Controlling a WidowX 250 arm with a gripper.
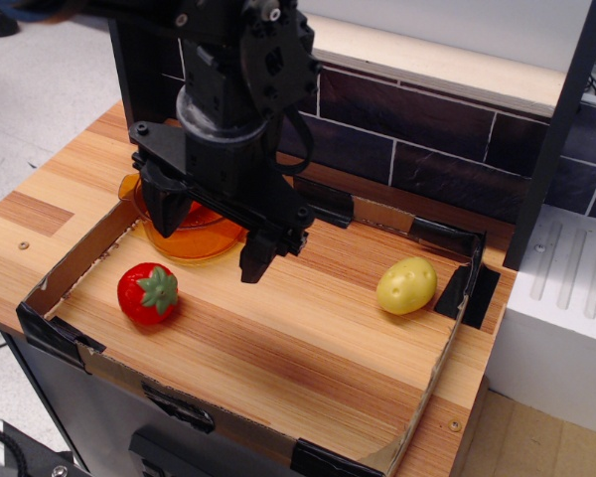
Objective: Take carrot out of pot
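Note:
The amber translucent pot (207,244) sits at the back left of the cardboard-walled tray, partly covered by my gripper. My black gripper (209,248) hangs over the pot with its jaws wide apart. One finger (165,207) hangs above the pot's left side. The other finger (257,256) is at the pot's right rim. A deeper orange patch (199,215) shows inside the pot between the fingers; it may be the carrot, but the gripper hides most of it. Nothing is held.
A red strawberry (148,292) with green leaves lies in front of the pot. A yellow potato (407,285) lies at the right near the tray wall. A low cardboard wall (228,422) rings the wooden work area. A dark brick wall (427,129) stands behind.

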